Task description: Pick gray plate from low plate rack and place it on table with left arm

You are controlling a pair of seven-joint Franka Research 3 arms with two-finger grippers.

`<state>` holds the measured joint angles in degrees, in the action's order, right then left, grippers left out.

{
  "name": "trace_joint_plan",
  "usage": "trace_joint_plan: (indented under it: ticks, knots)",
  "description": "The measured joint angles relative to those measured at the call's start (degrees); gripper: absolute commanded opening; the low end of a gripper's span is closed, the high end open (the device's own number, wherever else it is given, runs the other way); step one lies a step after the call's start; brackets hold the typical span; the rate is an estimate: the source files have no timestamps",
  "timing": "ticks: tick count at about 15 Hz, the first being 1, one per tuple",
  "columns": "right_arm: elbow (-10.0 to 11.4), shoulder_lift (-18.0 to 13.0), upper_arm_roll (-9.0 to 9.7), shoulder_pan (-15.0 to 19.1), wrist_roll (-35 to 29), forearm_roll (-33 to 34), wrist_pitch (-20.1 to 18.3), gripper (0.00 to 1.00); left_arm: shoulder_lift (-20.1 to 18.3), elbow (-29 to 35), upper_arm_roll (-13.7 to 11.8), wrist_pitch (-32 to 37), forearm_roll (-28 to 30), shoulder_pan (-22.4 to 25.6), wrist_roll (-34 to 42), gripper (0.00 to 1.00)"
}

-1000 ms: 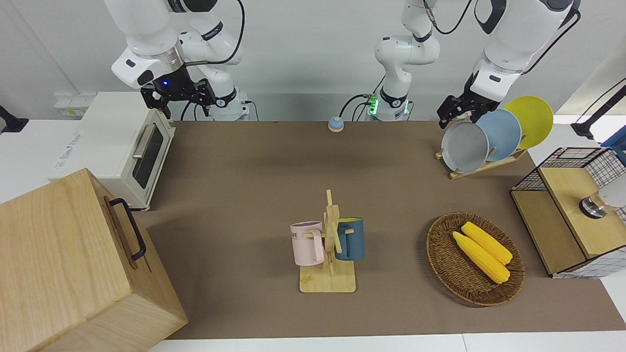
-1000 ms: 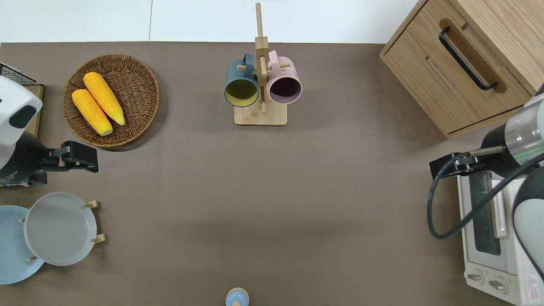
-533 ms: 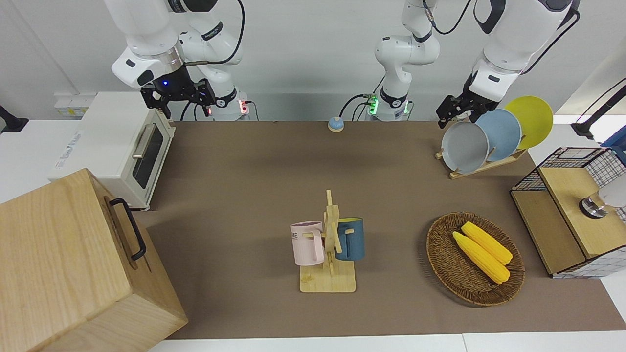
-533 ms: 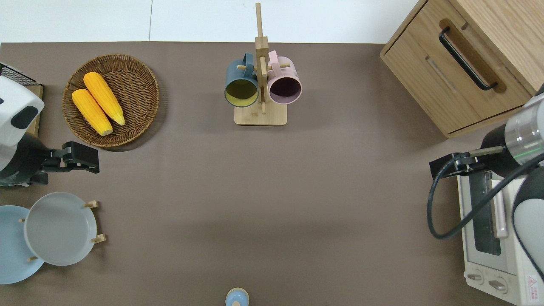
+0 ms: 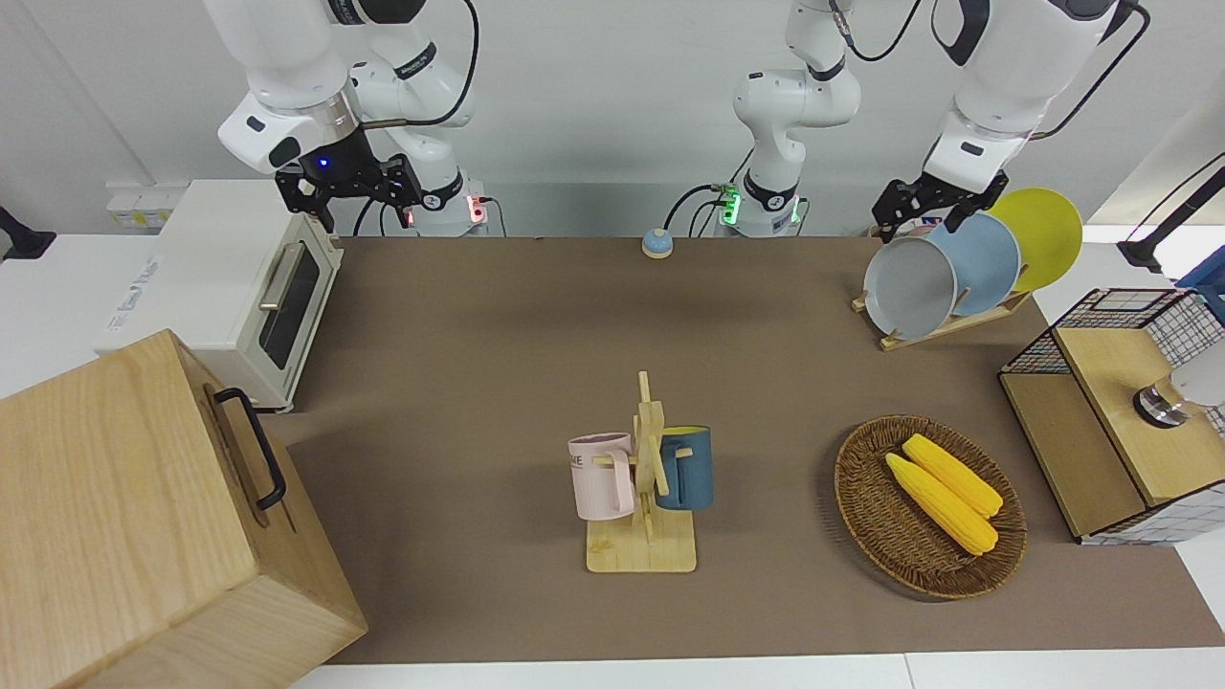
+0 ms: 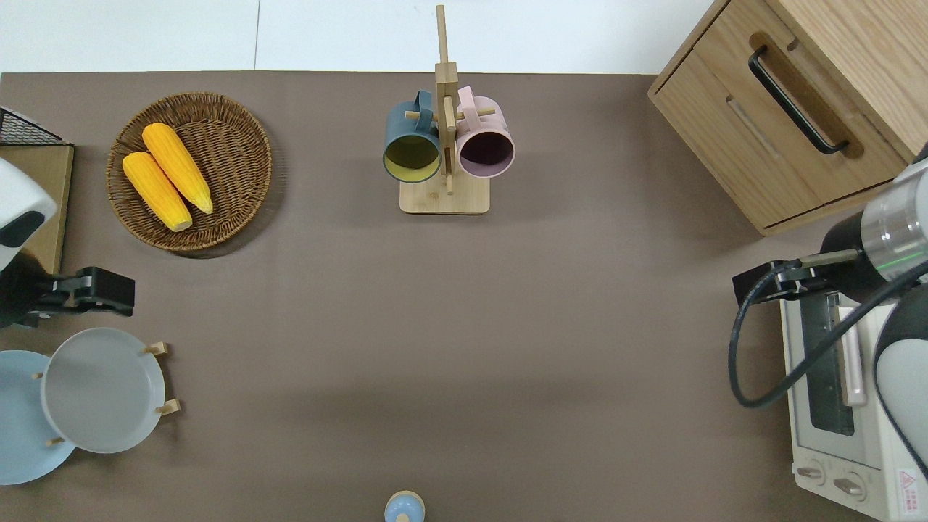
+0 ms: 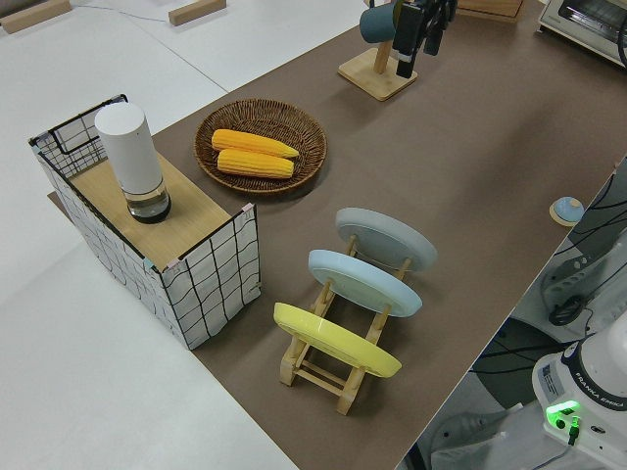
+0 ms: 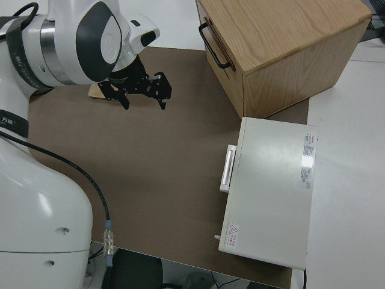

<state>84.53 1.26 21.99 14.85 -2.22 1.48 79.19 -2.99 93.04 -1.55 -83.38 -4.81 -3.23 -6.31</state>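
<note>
The gray plate (image 5: pixel 909 287) leans in the slot of the low plate rack (image 5: pixel 943 325) nearest the table's middle; it also shows in the overhead view (image 6: pixel 101 389) and the left side view (image 7: pixel 387 238). My left gripper (image 5: pixel 924 215) is open and empty. In the overhead view the left gripper (image 6: pixel 90 296) is over the brown table (image 6: pixel 507 326), just farther from the robots than the plate's rim. It touches nothing. My right gripper (image 8: pixel 144 99) is open and parked.
A light-blue plate (image 5: pixel 981 263) and a yellow plate (image 5: pixel 1038 234) stand in the same rack. A wicker basket with corn (image 5: pixel 928 507), a wire-sided box (image 5: pixel 1110 411), a mug stand (image 5: pixel 646 478), a toaster oven (image 5: pixel 230 287) and a wooden cabinet (image 5: pixel 144 517) stand around.
My left gripper has moved toward the left arm's end of the table and closer to the gray plate's rim. The plate and the right arm have not moved.
</note>
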Motion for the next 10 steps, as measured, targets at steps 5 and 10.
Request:
trace_joint_plan:
  ticks: [5,10]
  knots:
    - [0.0,0.0,0.00,0.0,0.0,0.0,0.0,0.983,-5.2,6.2,-6.5,-1.8,-3.0,0.6,3.0,1.00]
    - [0.0,0.0,0.00,0.0,0.0,0.0,0.0,0.983,-9.4,15.2,-10.2,-7.6,-3.1,0.7,3.4,1.00]
